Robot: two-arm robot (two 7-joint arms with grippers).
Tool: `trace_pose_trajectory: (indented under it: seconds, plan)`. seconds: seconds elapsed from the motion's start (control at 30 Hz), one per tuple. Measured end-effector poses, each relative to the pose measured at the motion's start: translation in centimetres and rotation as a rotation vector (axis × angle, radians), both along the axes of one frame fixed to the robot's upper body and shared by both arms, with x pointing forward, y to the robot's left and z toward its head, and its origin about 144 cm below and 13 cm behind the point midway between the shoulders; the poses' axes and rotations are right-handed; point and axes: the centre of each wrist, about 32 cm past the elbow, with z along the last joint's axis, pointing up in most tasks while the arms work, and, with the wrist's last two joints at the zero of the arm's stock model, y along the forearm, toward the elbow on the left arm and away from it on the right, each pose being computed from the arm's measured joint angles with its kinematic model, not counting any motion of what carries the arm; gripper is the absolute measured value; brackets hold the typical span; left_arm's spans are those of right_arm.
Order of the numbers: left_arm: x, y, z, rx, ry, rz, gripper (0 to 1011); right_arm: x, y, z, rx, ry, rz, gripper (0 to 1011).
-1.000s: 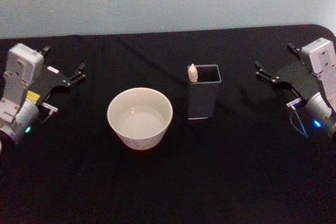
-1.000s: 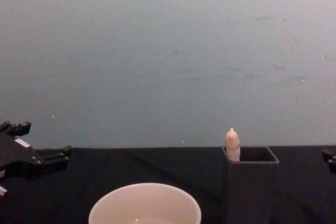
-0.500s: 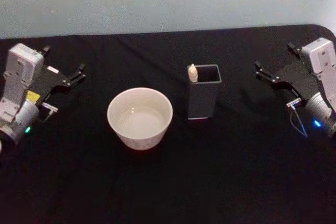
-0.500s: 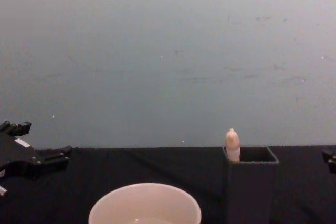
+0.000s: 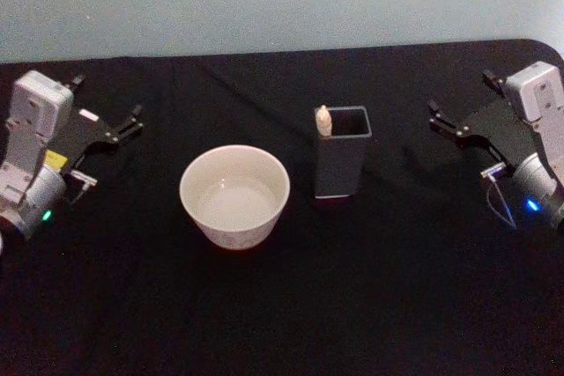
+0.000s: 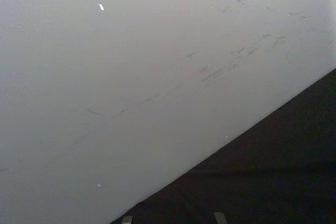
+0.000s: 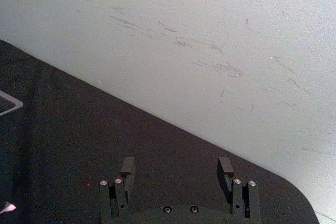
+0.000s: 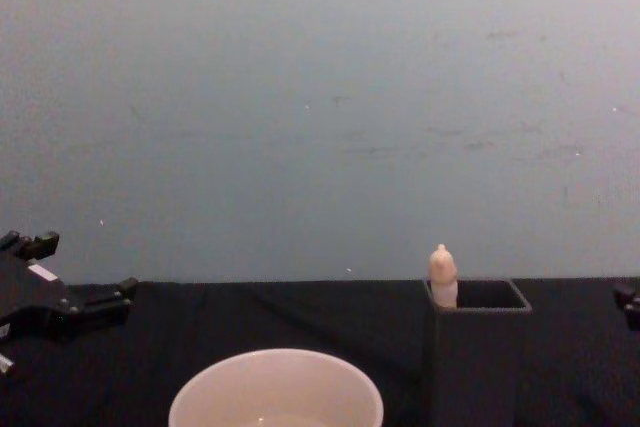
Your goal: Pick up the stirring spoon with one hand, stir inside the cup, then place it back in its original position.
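The stirring spoon stands in the dark grey square holder (image 5: 342, 165), its original position, and only the spoon's cream handle tip (image 5: 323, 121) pokes above one corner. The chest view shows the same handle tip (image 8: 442, 273) above the holder (image 8: 478, 347). The cream-white cup (image 5: 234, 195) sits just left of the holder, and its rim (image 8: 276, 379) shows low in the chest view. My left gripper (image 5: 106, 101) rests open at the far left of the table, well away from the cup. My right gripper (image 5: 463, 99) rests open at the far right, with empty fingers (image 7: 127, 167).
A black cloth covers the table (image 5: 370, 288), and a pale wall (image 8: 320, 97) rises behind its far edge. The table's rounded far right corner (image 5: 539, 44) lies near the right arm. Open cloth stretches in front of the cup and holder.
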Motion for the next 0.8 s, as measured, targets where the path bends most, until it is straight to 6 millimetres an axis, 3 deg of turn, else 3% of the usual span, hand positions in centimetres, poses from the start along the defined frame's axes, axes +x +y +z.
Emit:
trace_pose_trajectory:
  seconds: [0.8]
  plan:
    - [0.0,0.0,0.0,0.0,0.0,0.0,1001,0.0,0.0,0.0,0.0,0.0,0.0,1000]
